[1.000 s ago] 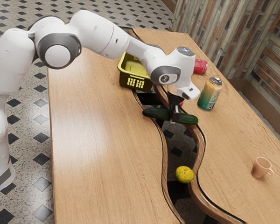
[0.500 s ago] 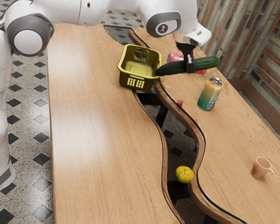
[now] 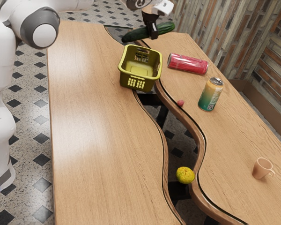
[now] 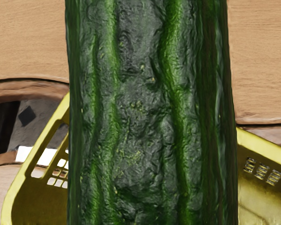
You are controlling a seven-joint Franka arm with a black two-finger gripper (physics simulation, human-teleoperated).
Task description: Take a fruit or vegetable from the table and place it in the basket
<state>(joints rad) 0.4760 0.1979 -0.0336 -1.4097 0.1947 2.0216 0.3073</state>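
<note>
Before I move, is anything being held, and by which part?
Yes: the gripper is shut on the cucumber, near the middle of its length, leaving both ends sticking out.

The basket (image 3: 126, 80) stands toward the exterior view's far end of the counter (image 3: 98, 131). Above it is the cucumber (image 3: 136, 34), in the hand (image 3: 152, 35). To its right in that view lies one can (image 3: 187, 64); right and before it, an upright can (image 3: 210, 95) and, nearer it, a ball (image 3: 180, 103). Well before it are the citrus (image 3: 185, 175) and, farther right, the mug (image 3: 261, 169).
</note>
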